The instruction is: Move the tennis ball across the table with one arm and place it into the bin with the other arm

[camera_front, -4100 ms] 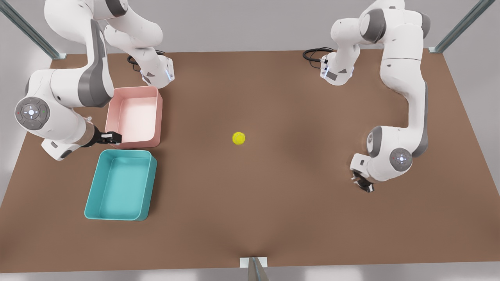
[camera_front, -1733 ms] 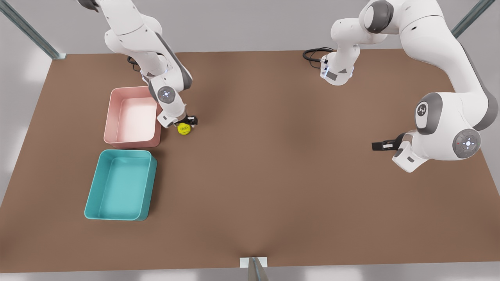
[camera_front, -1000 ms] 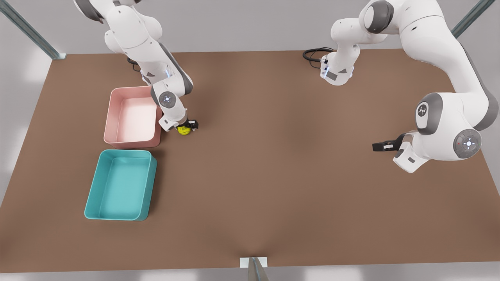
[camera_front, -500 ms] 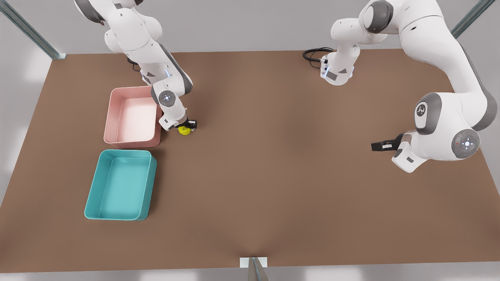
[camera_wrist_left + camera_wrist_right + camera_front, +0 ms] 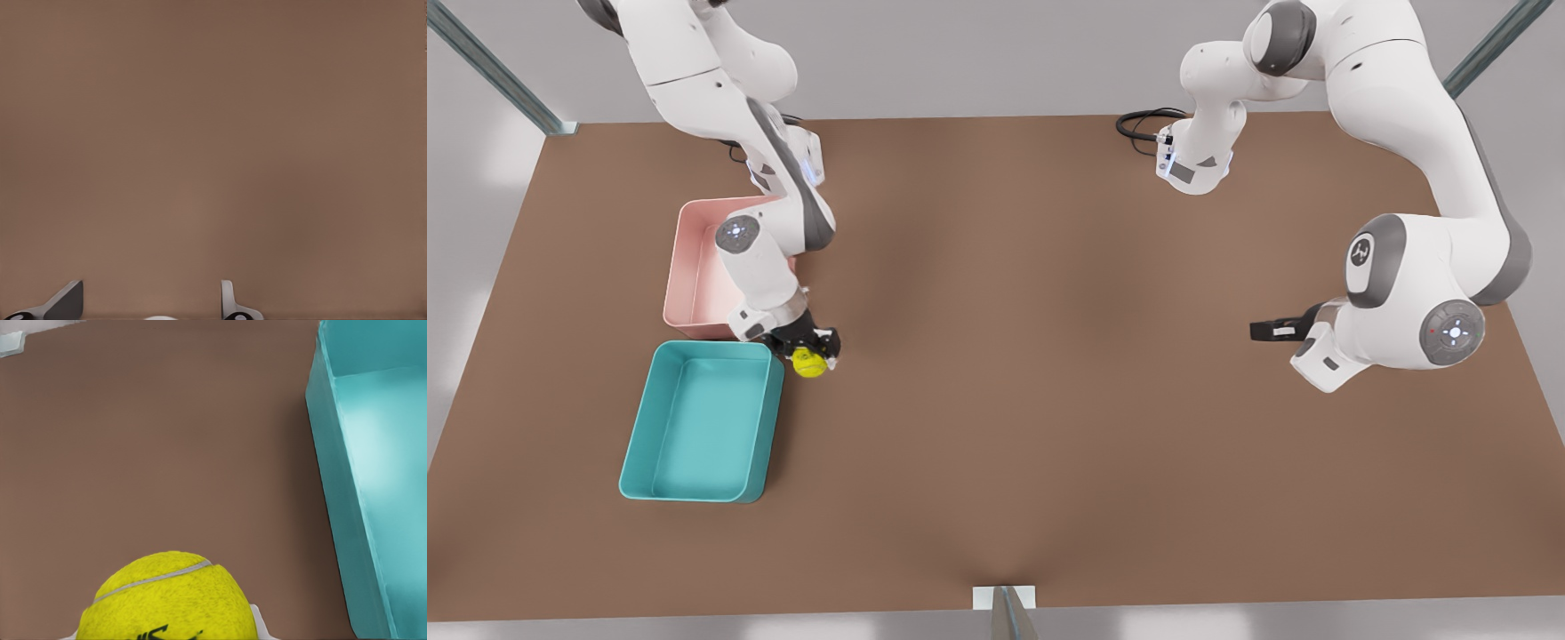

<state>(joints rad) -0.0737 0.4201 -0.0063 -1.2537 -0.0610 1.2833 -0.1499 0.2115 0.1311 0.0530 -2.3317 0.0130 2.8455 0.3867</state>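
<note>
The yellow-green tennis ball (image 5: pixel 810 364) is held in my right gripper (image 5: pixel 812 348), which is shut on it just off the far right corner of the teal bin (image 5: pixel 773 418), on the front view's left. In the right wrist view the ball (image 5: pixel 167 600) sits low over the brown table (image 5: pixel 167 440), with the bin's wall (image 5: pixel 340 487) beside it. The bin holds nothing. My left gripper (image 5: pixel 1267 331) waits open over the table (image 5: pixel 1049 400) at the front view's right. Its dark fingers (image 5: pixel 67 303) stand apart above bare tabletop.
A pink tub (image 5: pixel 685 267) stands just behind the teal bin, partly covered by the right arm. Black cables (image 5: pixel 1138 124) lie at the far edge by the left arm's base. A metal bracket (image 5: pixel 1005 604) sits at the near edge.
My right gripper has carried the ball from beside the pink tub toward the near side, to the teal bin's far right corner. The left arm has drifted slightly toward the front view's left.
</note>
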